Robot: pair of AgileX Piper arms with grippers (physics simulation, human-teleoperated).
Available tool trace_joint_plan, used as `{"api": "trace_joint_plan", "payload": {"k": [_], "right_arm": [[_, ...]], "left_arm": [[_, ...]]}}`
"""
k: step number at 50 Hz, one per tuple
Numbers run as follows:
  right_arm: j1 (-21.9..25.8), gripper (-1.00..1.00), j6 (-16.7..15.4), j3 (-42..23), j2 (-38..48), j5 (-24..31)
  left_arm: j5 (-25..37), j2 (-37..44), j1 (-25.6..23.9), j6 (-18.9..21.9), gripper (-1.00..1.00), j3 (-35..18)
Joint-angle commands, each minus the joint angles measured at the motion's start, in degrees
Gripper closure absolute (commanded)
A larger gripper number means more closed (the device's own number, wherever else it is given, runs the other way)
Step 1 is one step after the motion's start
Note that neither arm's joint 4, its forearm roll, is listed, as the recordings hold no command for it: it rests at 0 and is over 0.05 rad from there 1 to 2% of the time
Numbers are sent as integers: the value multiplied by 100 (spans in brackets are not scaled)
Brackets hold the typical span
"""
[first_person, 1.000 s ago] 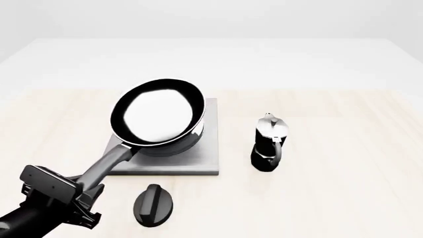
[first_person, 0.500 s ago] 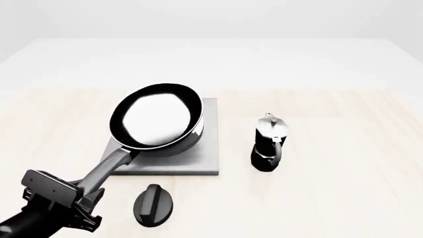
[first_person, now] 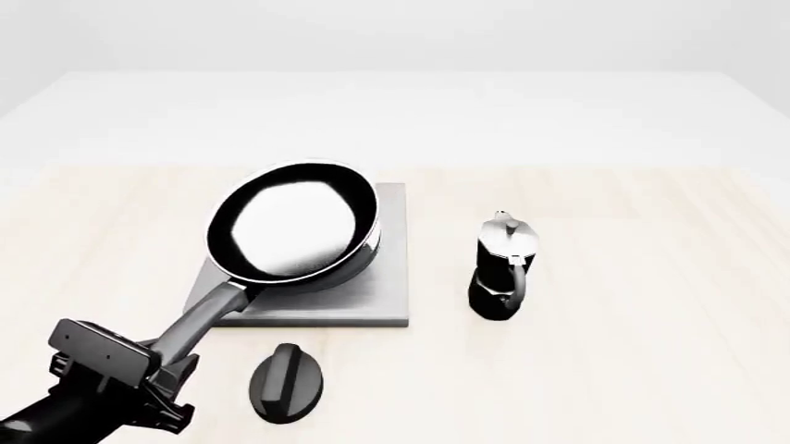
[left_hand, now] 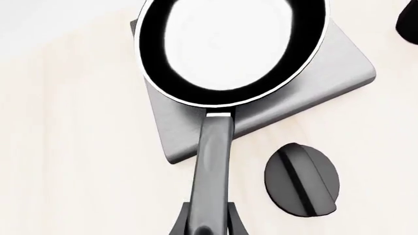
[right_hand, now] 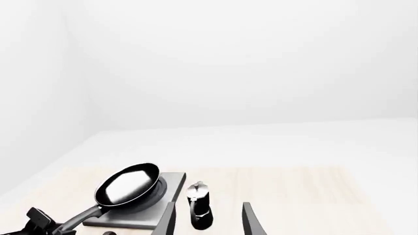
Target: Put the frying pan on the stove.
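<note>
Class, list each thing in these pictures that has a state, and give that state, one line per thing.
Pan: over the stove, handle gripped by the left gripper.
Stove: flat on the table, under the pan.
Moka pot: upright, lid shut.
Knob: lying on the table, untouched.
Left gripper: shut on the pan's handle.
Right gripper: open, holding nothing.

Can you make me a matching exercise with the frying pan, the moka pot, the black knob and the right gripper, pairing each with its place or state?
Things:
1. frying pan
2. moka pot
3. black knob
4. right gripper

Places or states:
A. lies on the table nearer the arms than the stove
B. held by its handle in the left gripper, over the stove
C. open, holding nothing
D. stands upright to the right of the stove

Pairs: 1-B, 2-D, 3-A, 4-C
</note>
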Motion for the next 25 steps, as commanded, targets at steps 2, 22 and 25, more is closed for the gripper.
{"api": "trace_joint_plan", "payload": {"k": [2, 22, 25], "right_arm": [[-1, -100, -5, -1, 0, 0], [1, -100, -17, -11, 0, 0], [2, -100, -20, -13, 0, 0]], "left_arm": [[-332, 282, 73, 32, 100, -120], [-556, 761, 79, 41, -100, -240], [-443, 594, 86, 41, -100, -190]]}}
